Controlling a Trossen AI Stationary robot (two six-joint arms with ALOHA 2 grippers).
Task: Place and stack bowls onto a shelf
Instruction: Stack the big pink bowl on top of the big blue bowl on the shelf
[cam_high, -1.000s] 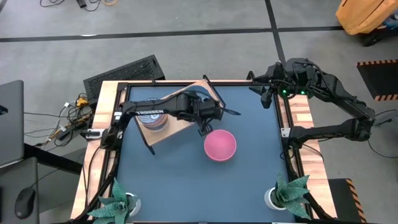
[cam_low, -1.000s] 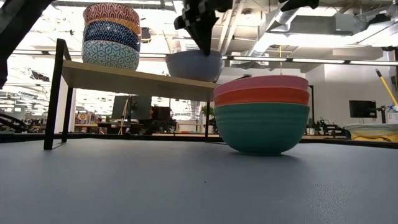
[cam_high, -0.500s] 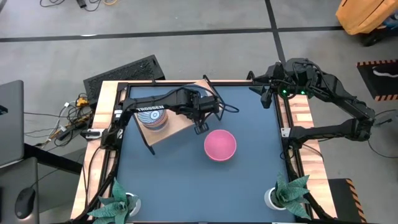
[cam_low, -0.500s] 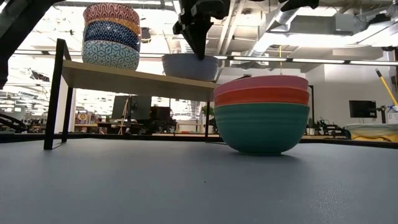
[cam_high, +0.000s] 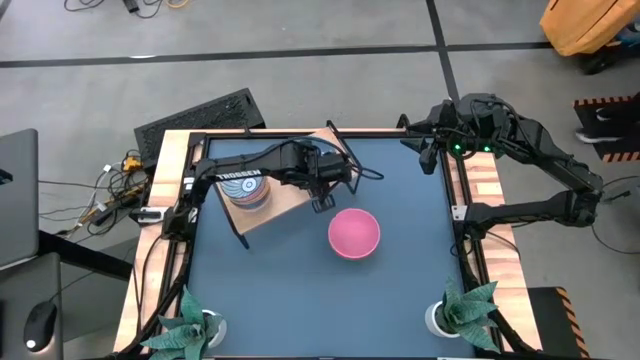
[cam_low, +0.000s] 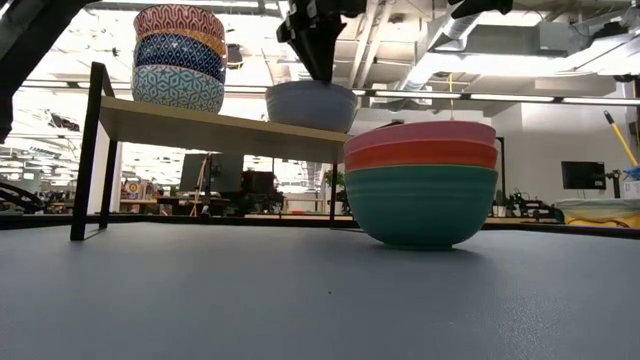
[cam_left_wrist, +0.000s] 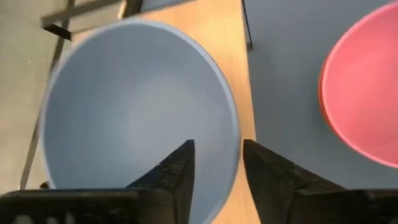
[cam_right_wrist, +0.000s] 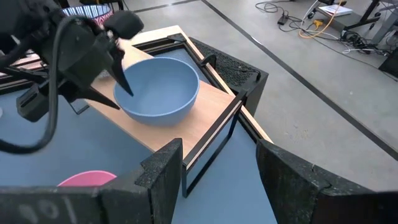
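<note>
A light blue bowl (cam_left_wrist: 124, 112) stands upright by its base on the wooden shelf (cam_low: 200, 125), near the shelf's right end (cam_right_wrist: 158, 87). My left gripper (cam_left_wrist: 217, 155) hangs over the bowl, open. One finger is inside the rim and one outside, with a gap showing on each side. A stack of three patterned bowls (cam_low: 180, 55) rests on the shelf's left part (cam_high: 245, 187). A stack with a pink bowl on top (cam_high: 354, 233), over a red and a green one (cam_low: 420, 190), sits on the table. My right gripper (cam_right_wrist: 217, 168) waits open at the table's far right corner (cam_high: 425, 150).
Two white pots with green plants stand at the near corners, left (cam_high: 195, 325) and right (cam_high: 460, 310). The shelf's thin black legs (cam_low: 85, 150) stand on the dark blue tabletop (cam_high: 300, 300). A raised frame borders the table.
The light blue bowl, tilted and held up a second ago, has come down level onto the shelf and now stands there. My left gripper moved a little toward the table's left with it and now sits slightly higher over its rim.
</note>
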